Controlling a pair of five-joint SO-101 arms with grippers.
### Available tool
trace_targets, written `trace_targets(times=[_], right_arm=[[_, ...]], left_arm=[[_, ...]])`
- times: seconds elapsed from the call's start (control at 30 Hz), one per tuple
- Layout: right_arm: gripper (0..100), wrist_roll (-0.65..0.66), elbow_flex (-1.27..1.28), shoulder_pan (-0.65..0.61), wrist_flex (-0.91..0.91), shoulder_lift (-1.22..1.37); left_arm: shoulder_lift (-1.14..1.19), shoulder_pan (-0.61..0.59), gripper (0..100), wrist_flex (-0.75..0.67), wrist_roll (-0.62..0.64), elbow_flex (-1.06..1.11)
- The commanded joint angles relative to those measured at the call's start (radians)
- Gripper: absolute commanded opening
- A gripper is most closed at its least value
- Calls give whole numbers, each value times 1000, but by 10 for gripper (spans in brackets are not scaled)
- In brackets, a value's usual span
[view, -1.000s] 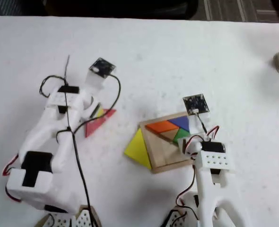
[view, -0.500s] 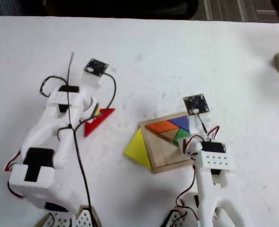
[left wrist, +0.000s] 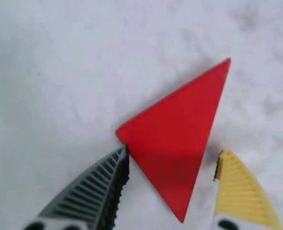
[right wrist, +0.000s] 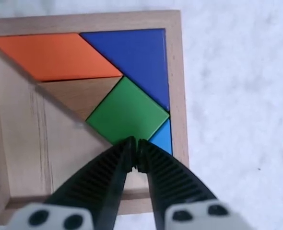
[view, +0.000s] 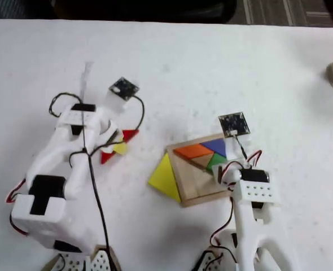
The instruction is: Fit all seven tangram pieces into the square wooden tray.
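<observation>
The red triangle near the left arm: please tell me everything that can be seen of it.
The red triangle is a flat, smooth piece with sharp corners; its material I cannot tell. It seems to lie flat on the white table, outside the wooden tray. The left gripper is open around it: the grey finger touches one corner, the yellow finger stands close beside the opposite edge, contact unclear.

red triangle, yellow triangle, green square

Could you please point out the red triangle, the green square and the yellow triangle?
red triangle (left wrist: pixel 176 137), left wrist view, face centre
green square (right wrist: pixel 127 112), right wrist view, face centre
yellow triangle (view: pixel 165 179), high view, middle
</observation>
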Motion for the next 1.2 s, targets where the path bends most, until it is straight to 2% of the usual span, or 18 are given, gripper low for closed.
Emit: trace_targets(times=[0.0, 0.2, 0.33, 0.6, 0.8, 0.93, 1.17], right_arm=[[18, 9, -11, 2, -13, -24], [18, 9, -11, 2, -13, -24], [18, 9, -11, 1, -13, -24], [18, 9, -12, 1, -13, -24], [18, 9, -12, 1, -15, -24], [18, 9, -12, 1, -30, -24], [18, 9, -12, 1, -30, -24]], left_arm=[[36, -38, 314, -41, -15, -109], [176, -59, 317, -32, -20, -265], [234, -54, 317, -14, -77, -313], [234, -54, 312, 3, -80, -307], [232, -54, 166, 57, -78, -298], [232, -54, 187, 143, -60, -298], [232, -54, 188, 249, 78, -298]])
